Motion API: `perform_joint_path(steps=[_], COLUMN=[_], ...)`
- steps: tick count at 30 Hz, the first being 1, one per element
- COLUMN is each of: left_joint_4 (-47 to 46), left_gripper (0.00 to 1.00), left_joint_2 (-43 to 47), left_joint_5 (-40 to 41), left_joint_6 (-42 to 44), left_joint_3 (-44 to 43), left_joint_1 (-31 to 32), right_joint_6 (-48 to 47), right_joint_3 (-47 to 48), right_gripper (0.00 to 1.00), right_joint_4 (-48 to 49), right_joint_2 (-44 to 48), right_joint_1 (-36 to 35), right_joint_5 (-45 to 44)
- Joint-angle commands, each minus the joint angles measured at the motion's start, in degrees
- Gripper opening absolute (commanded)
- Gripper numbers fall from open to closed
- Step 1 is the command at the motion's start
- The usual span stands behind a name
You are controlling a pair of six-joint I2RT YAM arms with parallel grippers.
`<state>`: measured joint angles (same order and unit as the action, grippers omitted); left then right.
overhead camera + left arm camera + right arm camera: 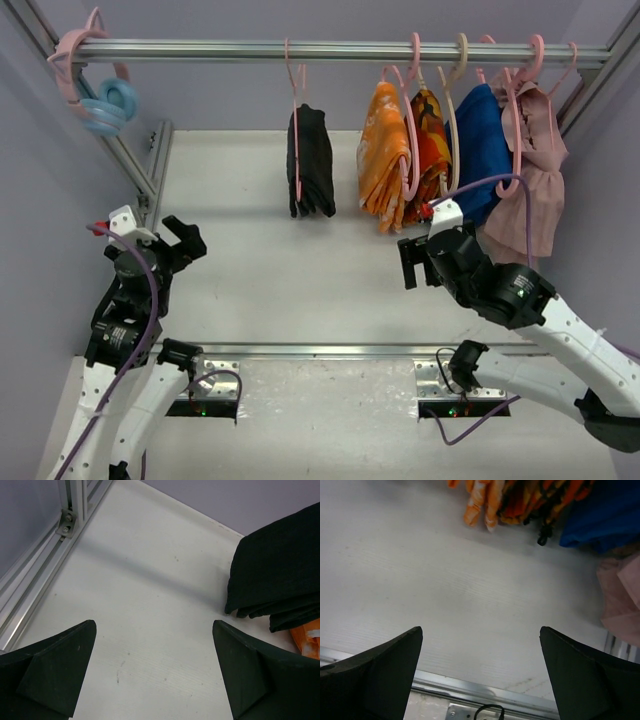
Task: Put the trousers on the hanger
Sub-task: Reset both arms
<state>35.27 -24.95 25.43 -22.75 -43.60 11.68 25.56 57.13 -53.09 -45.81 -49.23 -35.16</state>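
The long black fabric trousers (pixel 311 165) are draped over the thin pale pink wire hanger (pixel 296 75) on the metal rail (pixel 220 49), and — with the left gripper (pixel 186 240) and right gripper (pixel 411 263) spread apart, empty, below that rail — could be dragged off if brushed.

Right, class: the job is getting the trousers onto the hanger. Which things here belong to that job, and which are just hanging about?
Job:
trousers
pink hanger carrying them

Not the job:
orange cloths
blue garment
pink garment
blue ring
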Motion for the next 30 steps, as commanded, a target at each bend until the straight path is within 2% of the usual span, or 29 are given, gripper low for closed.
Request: perform_joint_path(steps=[1,8,14,30], left_joint_4=[-3.04,-3.24,-3.28,-3.54], left_gripper=[1.00,1.00,1.00,1.00], left_joint_2=[2.63,8.21,8.87,10.01], left_joint_5=[1.90,4.10,3.66,3.09], left_joint_6=[-0.34,-1.16,-1.16,-1.16], left_joint_3=[1.17,3.30,3.34,3.52], left_joint_1=[0.71,2.16,2.21,2.27], right_joint_6=[3.50,3.62,4.40,4.37], right_joint_3=[-2.55,-7.48,-10.54,-10.62], right_gripper=[0.99,0.99,0.99,0.99], right_joint_4=[-3.57,-4.26,-3.96,-3.85], right_joint_2=[5.47,14.15,19.57,21.44], right_joint_1=[0.07,0.01,0.10,0.10], right_joint_5=[-8.87,-9.09,-10.82,-9.82])
